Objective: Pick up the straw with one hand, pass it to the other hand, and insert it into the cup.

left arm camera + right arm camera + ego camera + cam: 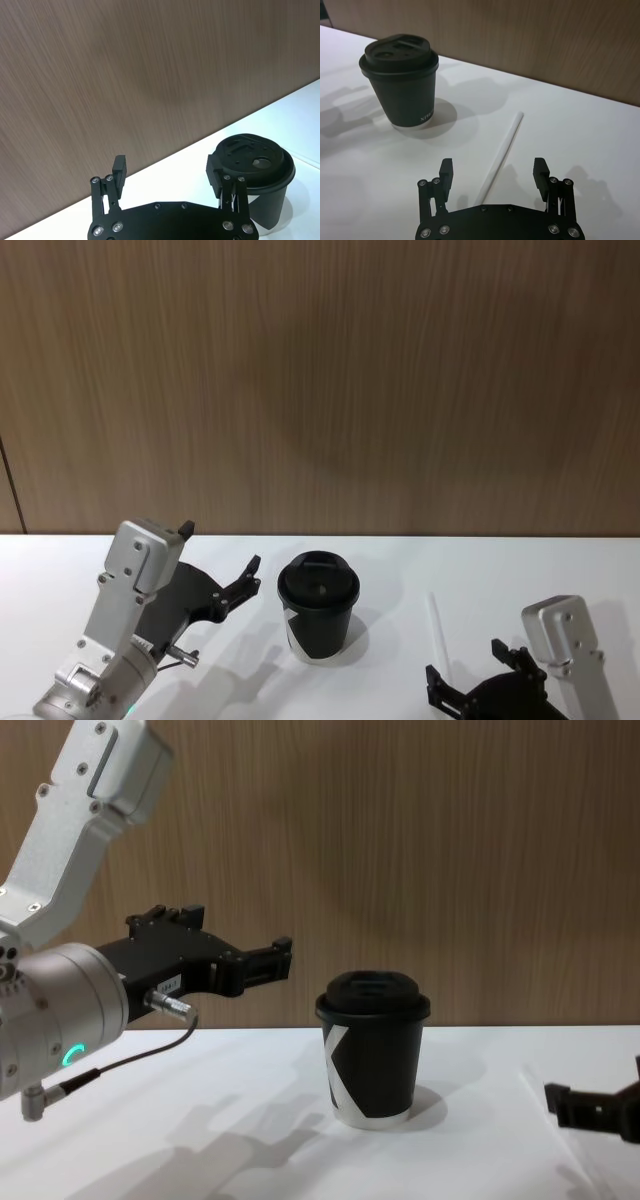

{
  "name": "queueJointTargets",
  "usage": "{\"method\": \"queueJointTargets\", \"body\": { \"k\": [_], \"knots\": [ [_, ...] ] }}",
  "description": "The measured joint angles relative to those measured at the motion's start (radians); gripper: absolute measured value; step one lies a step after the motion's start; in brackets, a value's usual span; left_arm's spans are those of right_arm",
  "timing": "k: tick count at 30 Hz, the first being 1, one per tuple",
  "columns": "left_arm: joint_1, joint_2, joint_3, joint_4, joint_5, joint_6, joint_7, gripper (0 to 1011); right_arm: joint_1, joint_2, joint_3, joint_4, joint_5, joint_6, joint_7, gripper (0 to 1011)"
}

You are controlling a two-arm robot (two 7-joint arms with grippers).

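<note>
Head view gives you the white desk (520, 570) in front of a wood-panelled wall (320, 380), with the cup (318, 605) standing upright near the middle, its black dome lid (318, 580) on. The straw (436, 630) lies flat on the desk to the cup's right, well apart from it, running roughly front to back. Your right pincer (465, 662) sits low at the straw's near end with its fingers spread wide and nothing held. In the right wrist view the straw (502, 150) runs away from the right pincer (493, 165), with its near end in the gap between the two fingers (446, 172). You cannot tell from here whether either finger touches it. The cup (402, 82) stands off to one side in that view, apart from the straw. Your left pincer (220, 548) is on the cup's left, also wide open and empty. The chest view shows the left pincer (235, 935) raised above the desk, higher than the lid of the cup (373, 1050) and pointing toward it without touching. A green light (68, 1055) glows on its silver wrist. The left wrist view has the cup (257, 175) just beyond one finger of the left pincer (167, 167). In the chest view, the right pincer (600, 1098) is low at the right edge, close to the desk surface.
</note>
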Motion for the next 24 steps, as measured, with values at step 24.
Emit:
{"method": "queueJointTargets", "body": {
  "k": [24],
  "knots": [
    [0.0,0.0,0.0,0.0,0.0,0.0,0.0,1000,-0.015,-0.03,-0.004,0.024,-0.004,0.055,0.021,1001]
  ]
}}
